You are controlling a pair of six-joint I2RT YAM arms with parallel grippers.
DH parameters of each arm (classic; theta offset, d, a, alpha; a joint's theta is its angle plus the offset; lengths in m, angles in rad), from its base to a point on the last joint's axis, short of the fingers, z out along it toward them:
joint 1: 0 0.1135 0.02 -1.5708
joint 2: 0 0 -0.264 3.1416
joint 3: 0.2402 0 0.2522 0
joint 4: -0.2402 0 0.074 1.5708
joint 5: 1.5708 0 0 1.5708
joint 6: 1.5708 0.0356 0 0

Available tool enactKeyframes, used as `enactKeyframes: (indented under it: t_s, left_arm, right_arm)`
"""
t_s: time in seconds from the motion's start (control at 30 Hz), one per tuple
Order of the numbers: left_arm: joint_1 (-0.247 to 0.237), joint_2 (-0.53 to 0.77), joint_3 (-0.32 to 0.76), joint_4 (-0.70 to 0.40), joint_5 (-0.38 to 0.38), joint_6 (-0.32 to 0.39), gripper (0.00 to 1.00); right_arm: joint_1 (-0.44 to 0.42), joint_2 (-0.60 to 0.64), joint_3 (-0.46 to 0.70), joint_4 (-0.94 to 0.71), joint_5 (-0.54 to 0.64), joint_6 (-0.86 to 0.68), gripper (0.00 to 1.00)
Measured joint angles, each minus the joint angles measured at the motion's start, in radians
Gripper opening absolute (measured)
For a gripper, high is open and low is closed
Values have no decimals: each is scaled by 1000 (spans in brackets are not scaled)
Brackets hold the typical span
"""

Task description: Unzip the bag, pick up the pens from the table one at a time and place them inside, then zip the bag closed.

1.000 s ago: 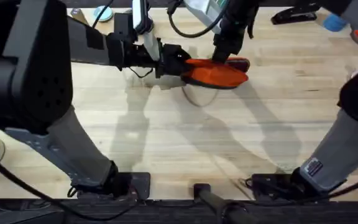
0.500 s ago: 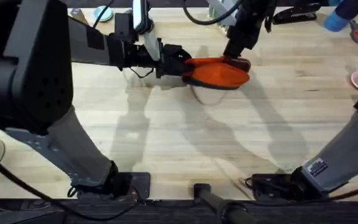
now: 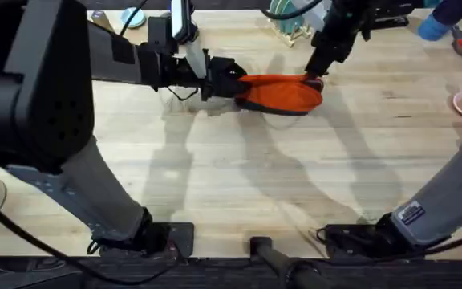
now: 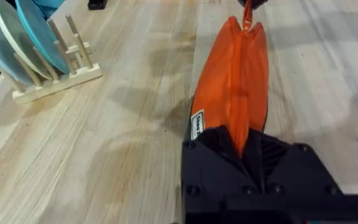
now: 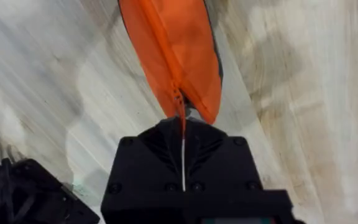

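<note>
Table, bag between both grippers

Overhead looks down and forward, both wrist cameras close over the bag — from opposite ends

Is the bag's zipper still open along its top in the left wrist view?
No, the bag shows a closed seam along most of its top, with the right gripper at the far end.

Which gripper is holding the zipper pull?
The right gripper, at the bag's far end, pinches the pull; the left gripper just clamps the opposite end's fabric.
</note>
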Motion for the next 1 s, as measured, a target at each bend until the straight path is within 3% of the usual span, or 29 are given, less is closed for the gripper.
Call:
enactKeyframes:
  t_s: [1.0]
  left_arm:
    - [0,0,0,4,1,0,42]
  right_arm:
    - [-150,0,-58,-43,-16,58,33]
